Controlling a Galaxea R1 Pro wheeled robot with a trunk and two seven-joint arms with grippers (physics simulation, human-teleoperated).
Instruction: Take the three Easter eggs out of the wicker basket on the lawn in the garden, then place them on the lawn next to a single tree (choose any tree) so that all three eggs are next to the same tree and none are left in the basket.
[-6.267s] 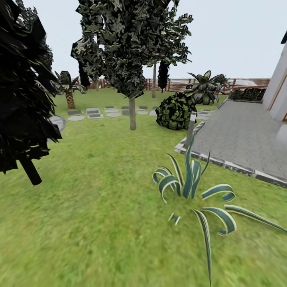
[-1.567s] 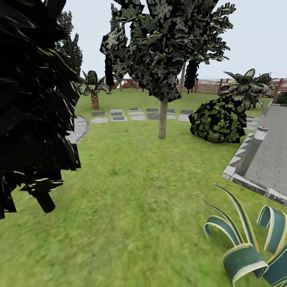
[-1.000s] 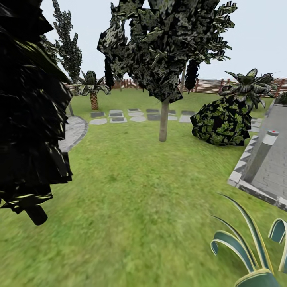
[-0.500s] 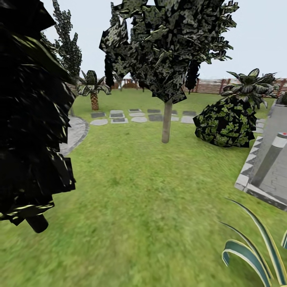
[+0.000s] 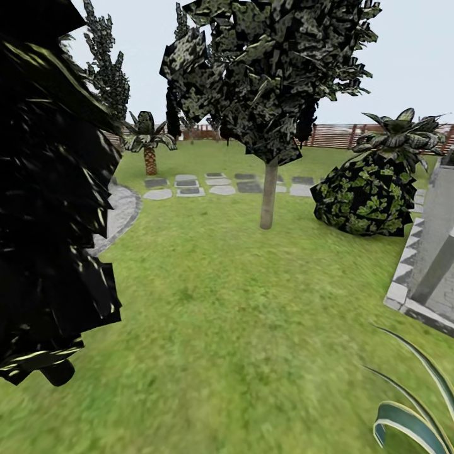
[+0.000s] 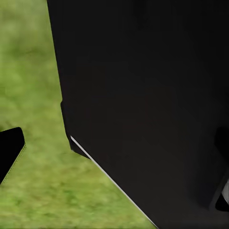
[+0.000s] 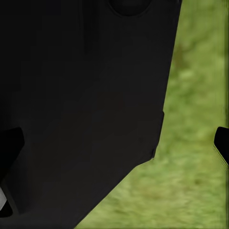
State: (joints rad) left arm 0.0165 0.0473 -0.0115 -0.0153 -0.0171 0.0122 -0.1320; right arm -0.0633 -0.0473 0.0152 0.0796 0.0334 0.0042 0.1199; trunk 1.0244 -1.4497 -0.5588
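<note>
Slim tree [image 5: 268,202] nearer across open lawn [image 5: 239,302] than before.

No text, label, brand, number or sign can be read anywhere: not on the lawn [image 5: 239,302], the stepping stones [image 5: 217,184], the fence [image 5: 343,135] or the paving edge [image 5: 403,277] at 3 o'clock.

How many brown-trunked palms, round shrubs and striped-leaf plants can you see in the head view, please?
Brown-trunked palms: 1
Round shrubs: 1
Striped-leaf plants: 1
Total: 3
</note>
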